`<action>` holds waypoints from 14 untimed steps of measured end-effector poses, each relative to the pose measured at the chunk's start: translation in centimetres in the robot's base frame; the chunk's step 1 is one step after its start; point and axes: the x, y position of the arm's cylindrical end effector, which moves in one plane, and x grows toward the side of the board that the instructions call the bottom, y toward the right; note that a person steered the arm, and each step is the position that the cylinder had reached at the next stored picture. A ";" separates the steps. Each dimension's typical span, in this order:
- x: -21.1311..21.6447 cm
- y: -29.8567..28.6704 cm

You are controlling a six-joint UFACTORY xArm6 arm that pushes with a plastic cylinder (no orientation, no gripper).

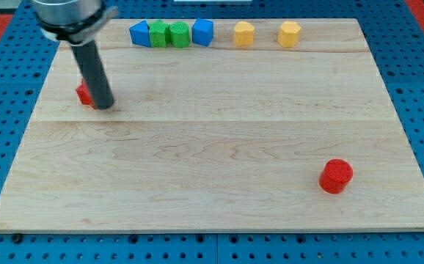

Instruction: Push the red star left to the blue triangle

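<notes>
A red block (pixel 84 94) lies near the board's upper left, mostly hidden behind my rod, so its shape cannot be made out. My tip (pixel 106 107) rests on the board just to the right of it, touching or nearly touching it. A blue block with a sloped, triangle-like top (pixel 139 34) sits at the view's top, at the left end of a row of blocks, above and to the right of the red block.
The top row continues rightward with two green blocks (pixel 158 34) (pixel 178 34), a blue cube-like block (pixel 202 32) and two yellow blocks (pixel 243 34) (pixel 289 34). A red cylinder (pixel 336 176) stands at the lower right. The wooden board (pixel 212 198) lies on a blue perforated table.
</notes>
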 end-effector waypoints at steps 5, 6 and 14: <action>-4.7 -4.0; -5.8 -3.8; -9.5 -6.8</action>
